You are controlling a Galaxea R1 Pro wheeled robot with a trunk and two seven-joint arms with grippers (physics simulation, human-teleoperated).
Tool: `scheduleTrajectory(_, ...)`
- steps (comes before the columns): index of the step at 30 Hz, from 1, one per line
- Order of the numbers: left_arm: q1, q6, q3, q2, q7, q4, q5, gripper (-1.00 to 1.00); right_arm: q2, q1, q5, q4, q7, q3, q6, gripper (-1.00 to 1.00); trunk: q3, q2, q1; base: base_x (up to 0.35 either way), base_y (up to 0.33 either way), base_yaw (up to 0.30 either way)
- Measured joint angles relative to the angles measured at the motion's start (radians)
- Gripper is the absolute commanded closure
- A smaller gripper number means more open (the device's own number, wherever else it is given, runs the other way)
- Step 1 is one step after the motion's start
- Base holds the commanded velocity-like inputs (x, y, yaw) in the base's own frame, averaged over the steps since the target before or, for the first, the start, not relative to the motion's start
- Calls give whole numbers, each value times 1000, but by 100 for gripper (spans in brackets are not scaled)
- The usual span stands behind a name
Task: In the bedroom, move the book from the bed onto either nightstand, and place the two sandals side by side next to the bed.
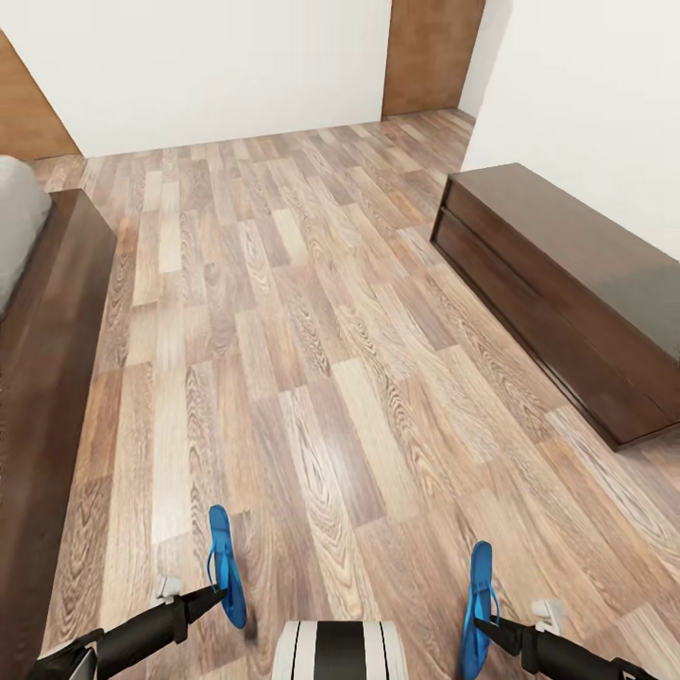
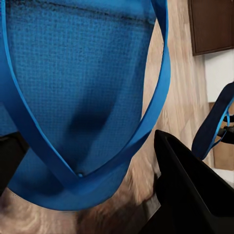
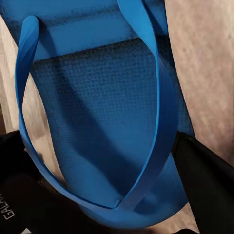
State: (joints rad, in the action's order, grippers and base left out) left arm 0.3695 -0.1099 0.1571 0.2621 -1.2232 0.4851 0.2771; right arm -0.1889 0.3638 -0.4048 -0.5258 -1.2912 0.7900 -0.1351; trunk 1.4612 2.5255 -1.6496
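Each gripper holds one bright-blue sandal above the wood-plank floor. My left gripper point(image 1: 215, 595) is shut on the left sandal point(image 1: 225, 567), which hangs on edge with its sole upright. In the left wrist view this sandal point(image 2: 83, 97) sits between the black fingers point(image 2: 190, 195), and the other sandal point(image 2: 214, 122) shows beyond. My right gripper point(image 1: 486, 623) is shut on the right sandal point(image 1: 479, 604); its strap and sole point(image 3: 107, 122) lie between the fingers point(image 3: 209, 185). The bed's dark frame point(image 1: 47, 378) and grey mattress point(image 1: 14, 217) run along the left. The book and the nightstands are out of view.
A long low dark-brown cabinet point(image 1: 567, 293) stands against the right wall. A wide strip of plank floor point(image 1: 302, 331) lies between it and the bed. A brown door point(image 1: 430, 57) is at the far end, past white walls.
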Motion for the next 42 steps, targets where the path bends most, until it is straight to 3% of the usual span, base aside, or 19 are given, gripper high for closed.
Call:
scheduleTrajectory(38,0,-1,0,3,1,0,1,100,0,0,2,14,4,1,0,100,-147,-9,17,0,0,0)
scheduleTrajectory(42,0,3,0,2,30,0,0,100,-1,0,2,14,4,1,0,100,-163,-10,19,0,0,0)
